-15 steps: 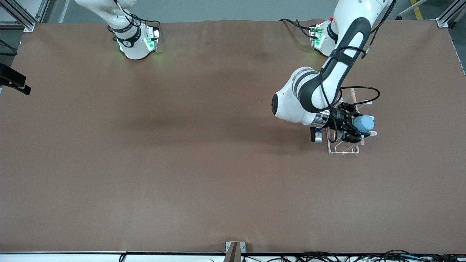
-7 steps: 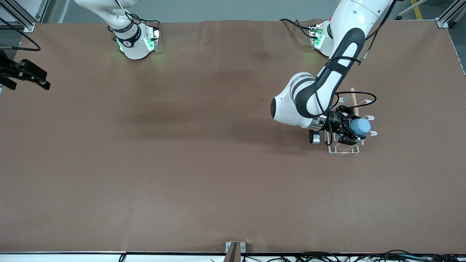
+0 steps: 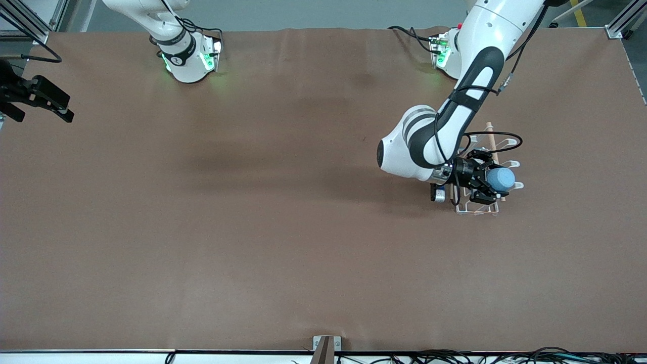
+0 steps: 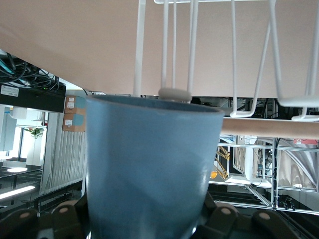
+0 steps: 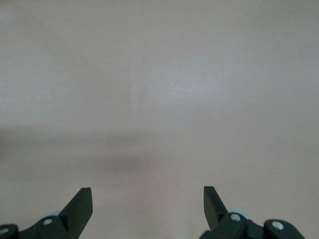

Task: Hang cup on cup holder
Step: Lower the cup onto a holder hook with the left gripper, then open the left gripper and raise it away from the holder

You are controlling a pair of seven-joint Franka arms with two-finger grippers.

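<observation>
The left gripper (image 3: 493,184) pinches the cup (image 3: 500,177) across its body and holds it upside down over the rack (image 3: 477,210), toward the left arm's end of the table. Ahead of its fingertips the cup's mouth faces a capped prong (image 4: 174,93), whose tip sits right at the rim.

To do this step well, the cup's axis should line up with that prong's slant, so the mouth slides along the wire rather than catching on its rim. A slow push along the prong looks wise, since the wire rack is light and a sideways shove could drag it. The grip should be released only once the prong reaches deep inside.

The front view shows the whole layout, but the prong under the cup is hidden by the gripper. The left wrist view shows what that one cannot: the prong's cap meeting the rim, with the rod (image 4: 269,128) and other wire loops just ahead.

The right gripper (image 5: 148,206) waits, fingers spread, over bare table (image 5: 159,99) at the right arm's end; the front view shows it at the edge.
</observation>
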